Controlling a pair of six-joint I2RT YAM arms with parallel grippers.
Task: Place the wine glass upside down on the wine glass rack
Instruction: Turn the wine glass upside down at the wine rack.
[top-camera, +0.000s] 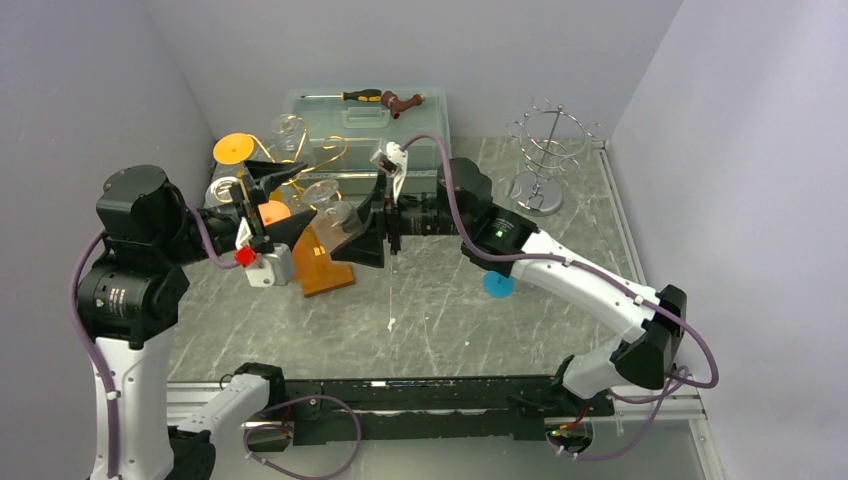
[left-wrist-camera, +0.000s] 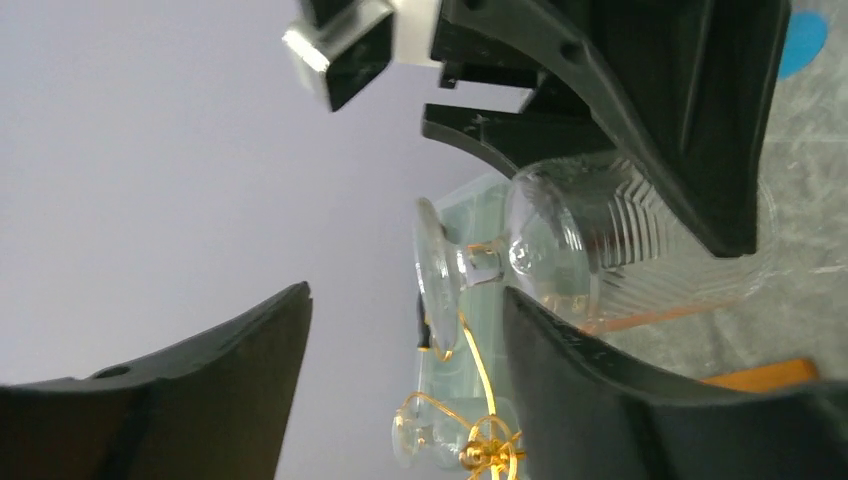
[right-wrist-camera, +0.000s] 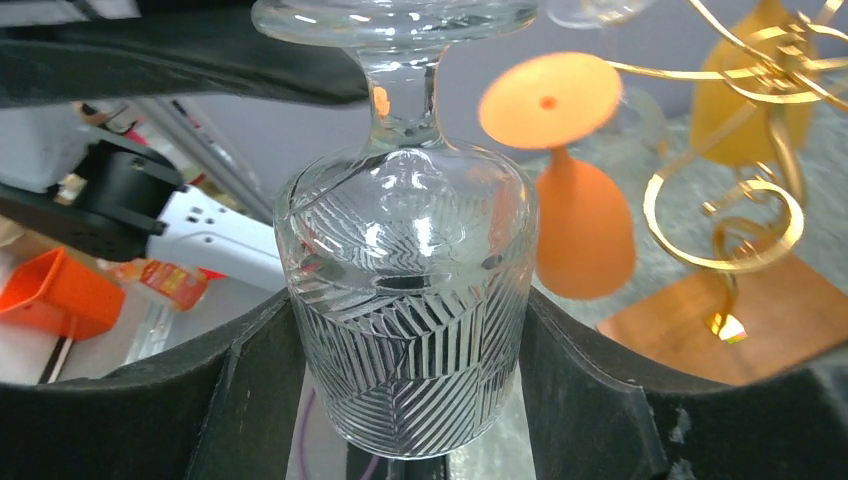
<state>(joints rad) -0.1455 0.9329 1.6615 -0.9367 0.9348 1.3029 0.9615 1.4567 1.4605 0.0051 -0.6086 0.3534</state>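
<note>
The right gripper (right-wrist-camera: 408, 322) clamps the bowl of the ribbed clear wine glass (left-wrist-camera: 570, 240), held sideways above the table with its foot between the left gripper's (left-wrist-camera: 405, 298) spread fingers. Just beyond stands the gold wine glass rack (right-wrist-camera: 730, 190), with two orange glasses (right-wrist-camera: 585, 230) hanging foot-up. The marbled table (top-camera: 450, 310) runs open rightward to one silver wire stand (top-camera: 548, 150), and grey walls (top-camera: 400, 50) close three sides.

Clear glasses number three: the ribbed wine glass (right-wrist-camera: 410, 330) and two others (top-camera: 288, 128). Coloured glasses number two: one orange glass (right-wrist-camera: 585, 240) and one yellower glass (top-camera: 233, 148). There are two racks, a gold rack (top-camera: 325, 270) and a silver rack (top-camera: 537, 192). There is one plastic box (top-camera: 320, 115), one screwdriver (top-camera: 350, 96) and one blue disc (top-camera: 498, 285).
</note>
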